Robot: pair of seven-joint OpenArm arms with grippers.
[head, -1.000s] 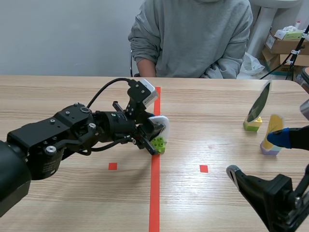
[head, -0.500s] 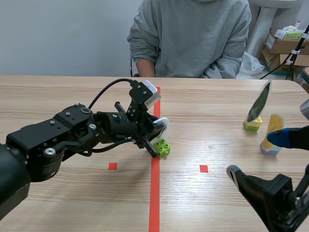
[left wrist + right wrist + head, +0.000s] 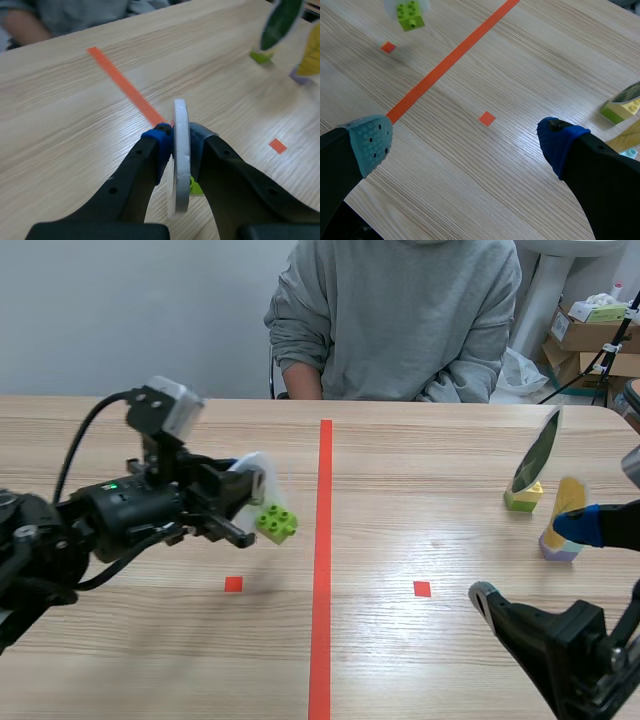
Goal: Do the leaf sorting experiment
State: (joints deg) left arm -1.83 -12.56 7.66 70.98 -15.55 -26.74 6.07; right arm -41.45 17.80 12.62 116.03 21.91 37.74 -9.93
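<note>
The left tool (image 3: 181, 141) pinches the white leaf (image 3: 180, 117) edge-on, its green brick (image 3: 276, 523) just below. The right tool (image 3: 465, 141) stands spread.

Light wood-grain table (image 3: 450, 470) stretching wide here, plain grey-blue wall (image 3: 130, 310) behind it. A person (image 3: 400, 320) in a grey sweatshirt sits at the far side, with cardboard boxes (image 3: 585, 335) stacked in the right-hand corner.

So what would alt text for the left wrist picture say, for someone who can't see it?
The black left gripper is shut on a thin white leaf-shaped plate seen edge-on, its lime-green brick base peeking out below. Ahead, an orange-red tape line crosses the light wooden table.
</note>
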